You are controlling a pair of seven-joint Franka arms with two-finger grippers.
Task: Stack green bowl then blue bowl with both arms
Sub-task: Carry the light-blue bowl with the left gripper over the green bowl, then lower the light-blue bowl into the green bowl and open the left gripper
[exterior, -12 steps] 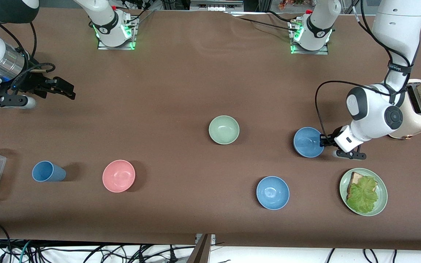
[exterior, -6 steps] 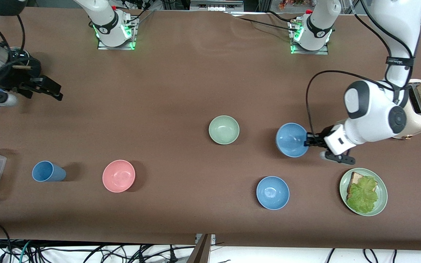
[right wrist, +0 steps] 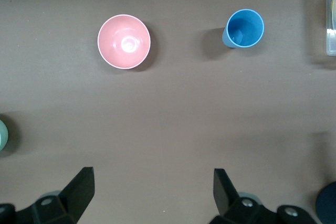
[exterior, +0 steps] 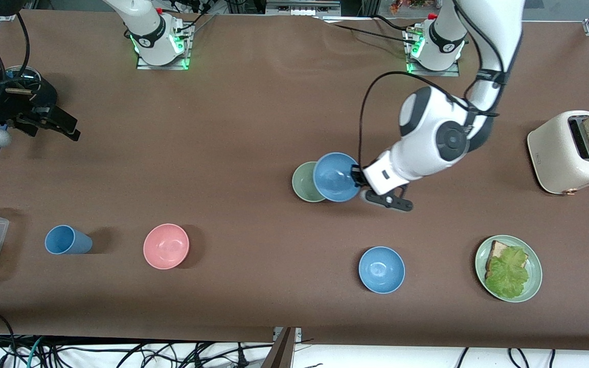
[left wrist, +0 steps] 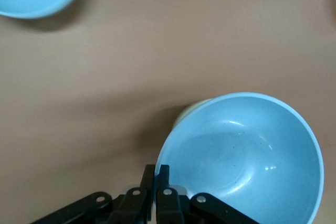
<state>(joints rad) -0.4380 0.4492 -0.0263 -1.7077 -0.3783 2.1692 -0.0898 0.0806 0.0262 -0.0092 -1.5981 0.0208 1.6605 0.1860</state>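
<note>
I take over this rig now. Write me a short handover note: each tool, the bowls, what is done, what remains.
Left tool: shut on the rim of the small greyish-blue bowl, holding it in the air, partly over the small pale sage-green bowl.
Right tool: open, holding nothing, waiting at the right arm's end of the table.
Green bowl: on the brown table, near its middle.
Done: blue bowl picked up and brought to the green bowl.
Left: centre it, lower it into the green bowl, release.

The left arm bends down over the desk's middle, its left gripper [exterior: 358,177] pinched tight on the rim of the blue bowl [exterior: 336,177]. The right gripper [exterior: 64,125] hangs spread wide, waiting near the right arm's end.
</note>
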